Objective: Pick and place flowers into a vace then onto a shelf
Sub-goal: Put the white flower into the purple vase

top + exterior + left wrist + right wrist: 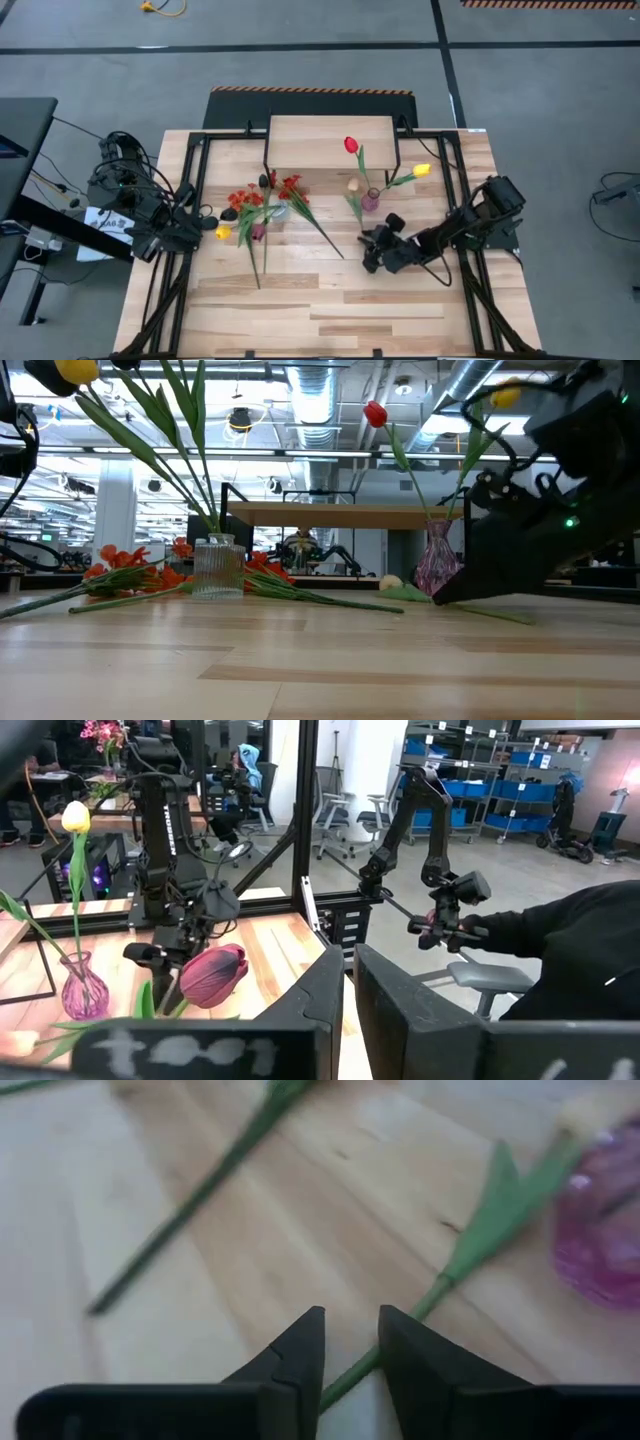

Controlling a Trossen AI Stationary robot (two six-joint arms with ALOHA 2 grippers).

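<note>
A pink vase near the shelf holds a red tulip and a yellow tulip. Beside it a cream tulip lies on the table. My right gripper is low over its stem, narrowly open, one finger on each side. A clear vase at centre left holds leaning stems, among them a yellow tulip and a maroon tulip. Red-orange sprays lie around it. My left gripper hovers shut beside those flowers. My right gripper straddles the cream tulip's stem below its leaf, coming slanting down from the table's right, fingers across the stem. The stem lies flat on the wood. I cannot tell whether the fingers touch it.
Loose long stems lie on the wood between the two vases. Black frame posts edge the table. Bare planks run along the near edge. A person's dark sleeve shows beyond the table.
</note>
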